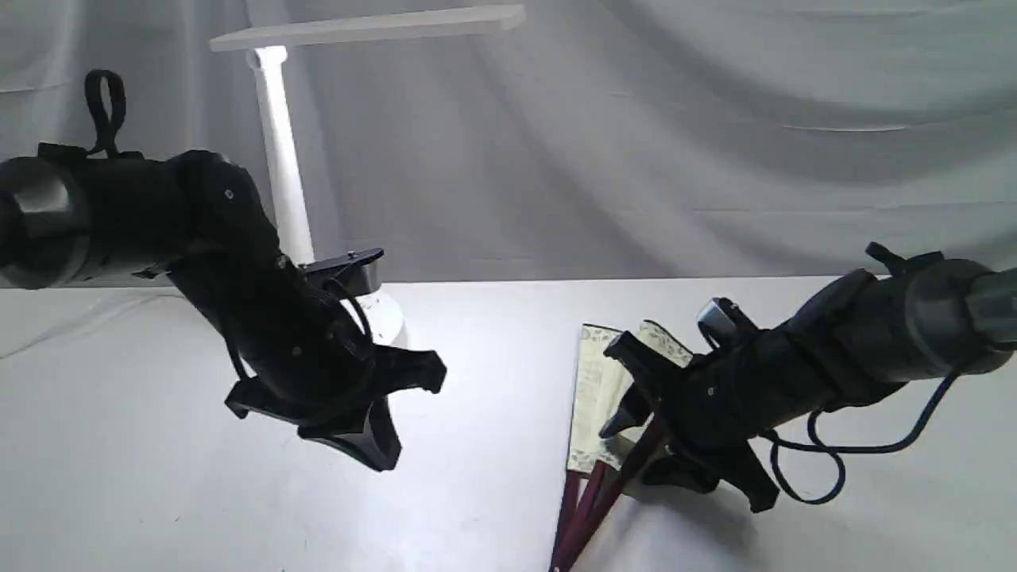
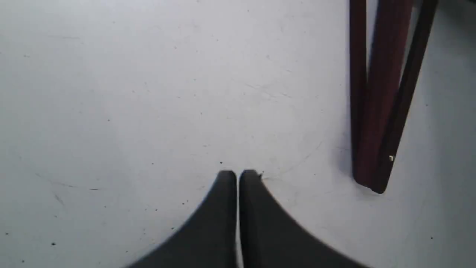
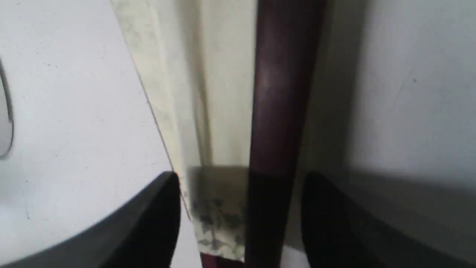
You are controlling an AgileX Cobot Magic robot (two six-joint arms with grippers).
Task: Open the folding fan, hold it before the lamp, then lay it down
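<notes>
Left gripper (image 2: 238, 176) pinched tight over the white table (image 2: 130, 104), folding fan (image 2: 379, 111)'s maroon ribs lying just beside, apart.

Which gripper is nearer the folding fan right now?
Right. The right gripper straddles a guard of the folding fan, jaws open; the left gripper, shut, sits apart, beside its rib ends.

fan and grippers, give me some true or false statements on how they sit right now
The fan lies on the table, only partly spread. True.
The left gripper is open. False: it is shut and holds nothing.
The right gripper stands open astride the fan's maroon guard. True.
The lamp stands right of the fan. False: in the exterior view it stands to the fan's left, farther back.
</notes>
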